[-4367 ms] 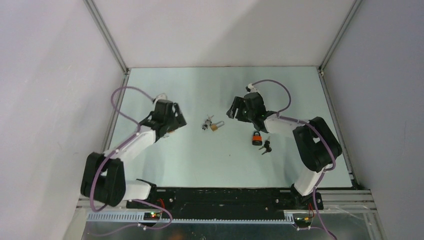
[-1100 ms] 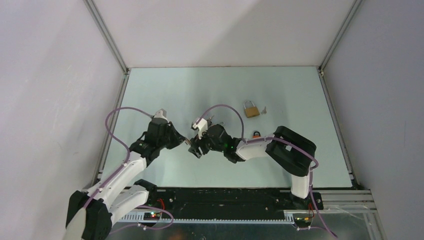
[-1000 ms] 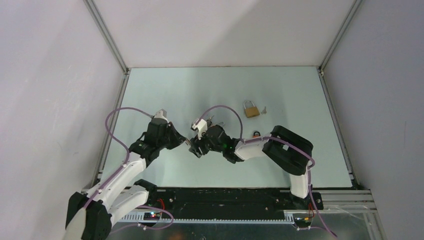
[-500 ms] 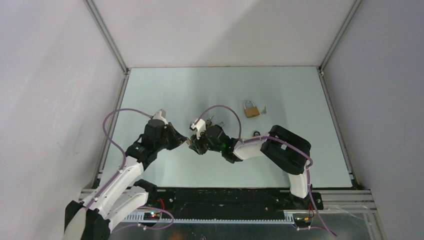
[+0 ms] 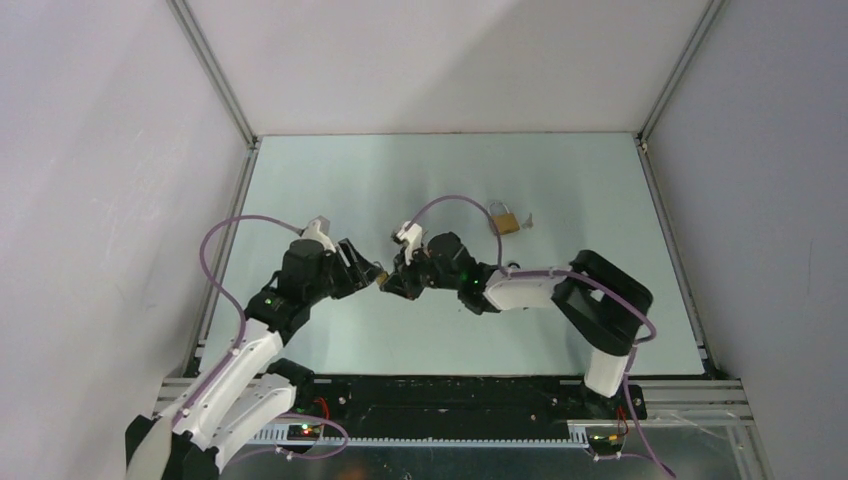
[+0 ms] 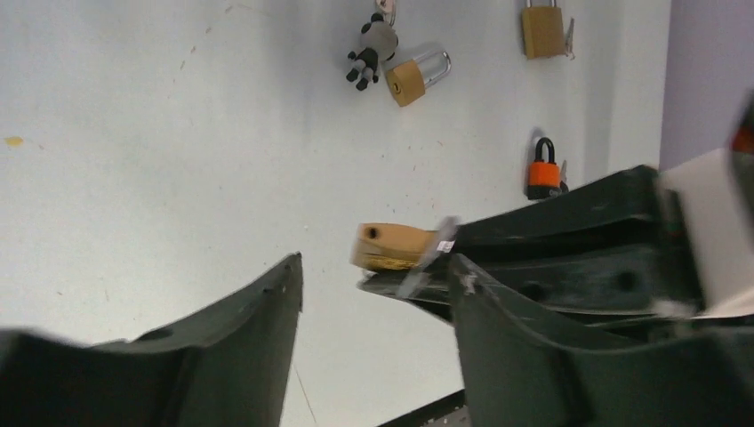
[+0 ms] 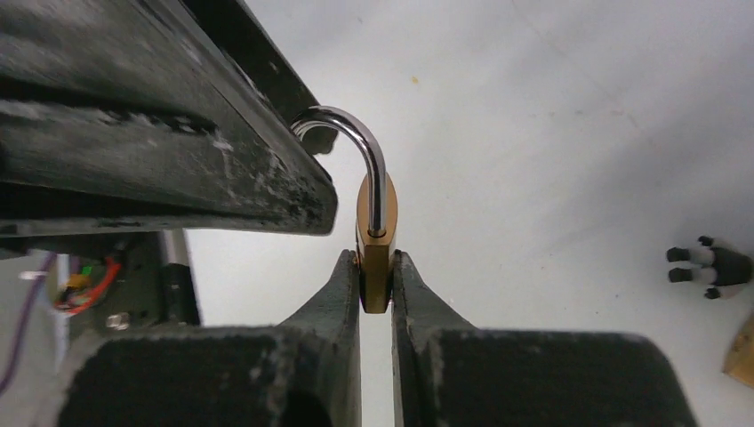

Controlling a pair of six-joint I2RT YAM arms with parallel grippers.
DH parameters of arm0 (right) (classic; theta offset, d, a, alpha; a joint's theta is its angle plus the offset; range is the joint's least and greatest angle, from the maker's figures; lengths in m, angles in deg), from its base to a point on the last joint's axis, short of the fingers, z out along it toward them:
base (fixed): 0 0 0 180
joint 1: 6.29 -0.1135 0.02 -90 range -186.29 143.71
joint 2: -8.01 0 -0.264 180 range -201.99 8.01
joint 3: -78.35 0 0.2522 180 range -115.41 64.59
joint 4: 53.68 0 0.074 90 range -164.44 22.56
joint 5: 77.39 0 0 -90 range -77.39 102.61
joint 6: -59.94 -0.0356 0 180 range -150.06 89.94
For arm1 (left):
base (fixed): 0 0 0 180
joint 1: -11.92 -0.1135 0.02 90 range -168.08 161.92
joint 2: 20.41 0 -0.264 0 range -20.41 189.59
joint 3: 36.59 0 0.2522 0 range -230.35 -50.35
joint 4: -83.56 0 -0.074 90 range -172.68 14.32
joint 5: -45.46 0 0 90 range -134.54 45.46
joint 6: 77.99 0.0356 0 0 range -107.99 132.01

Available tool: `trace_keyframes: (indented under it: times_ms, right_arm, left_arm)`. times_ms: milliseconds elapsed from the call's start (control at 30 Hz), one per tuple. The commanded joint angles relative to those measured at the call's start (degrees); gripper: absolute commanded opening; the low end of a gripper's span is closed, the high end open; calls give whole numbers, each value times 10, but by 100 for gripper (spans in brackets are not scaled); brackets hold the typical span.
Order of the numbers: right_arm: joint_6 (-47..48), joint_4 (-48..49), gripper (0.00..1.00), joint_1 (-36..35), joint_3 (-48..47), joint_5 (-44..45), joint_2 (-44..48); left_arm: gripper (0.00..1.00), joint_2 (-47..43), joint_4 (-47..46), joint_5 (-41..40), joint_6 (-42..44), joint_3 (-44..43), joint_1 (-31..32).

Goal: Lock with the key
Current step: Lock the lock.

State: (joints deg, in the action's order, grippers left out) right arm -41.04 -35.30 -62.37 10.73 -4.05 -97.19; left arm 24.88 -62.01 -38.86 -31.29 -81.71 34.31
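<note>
A small brass padlock [image 7: 375, 253] is pinched by its body in my right gripper [image 7: 376, 267], which is shut on it. Its silver shackle [image 7: 360, 147] arches up, and its free end is hidden behind a left finger [image 7: 178, 133]. In the left wrist view the same padlock [image 6: 391, 246] hangs just beyond my left gripper [image 6: 375, 269], which is open and apart from it. From above, both grippers meet at the table's near centre around the padlock [image 5: 381, 277]. A bunch of black-headed keys [image 6: 366, 55] lies farther off.
On the table lie a brass padlock with a silver shackle [image 6: 413, 78], another brass padlock [image 6: 542, 28] with a small key [image 6: 569, 31] beside it, and an orange padlock [image 6: 542, 173]. The second brass padlock [image 5: 505, 221] sits behind the right arm.
My left gripper has opened and let go of the small brass padlock. My right gripper has closed on it. Both wrists have shifted closer to the table's near edge.
</note>
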Motion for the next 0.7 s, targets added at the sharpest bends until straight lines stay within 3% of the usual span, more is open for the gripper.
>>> trace_keyframes:
  times_ms: [0,100,200,500,667]
  right_arm:
    - [-29,5,0,33,10,-105,94]
    - [-32,-32,0,51,14,-144,144]
    - [-34,-69,0,59,14,-175,188]
    - [-143,-37,0,92,14,-239,270]
    - [-207,-2,0,101,14,-244,309]
  left_arm:
    - [72,-42,4,-5,37,-32,3]
    - [88,-69,3,-5,58,-45,3]
    - [94,-96,2,23,83,-71,3]
    - [96,-126,-56,191,121,-132,4]
    - [96,-135,-171,242,87,-123,5]
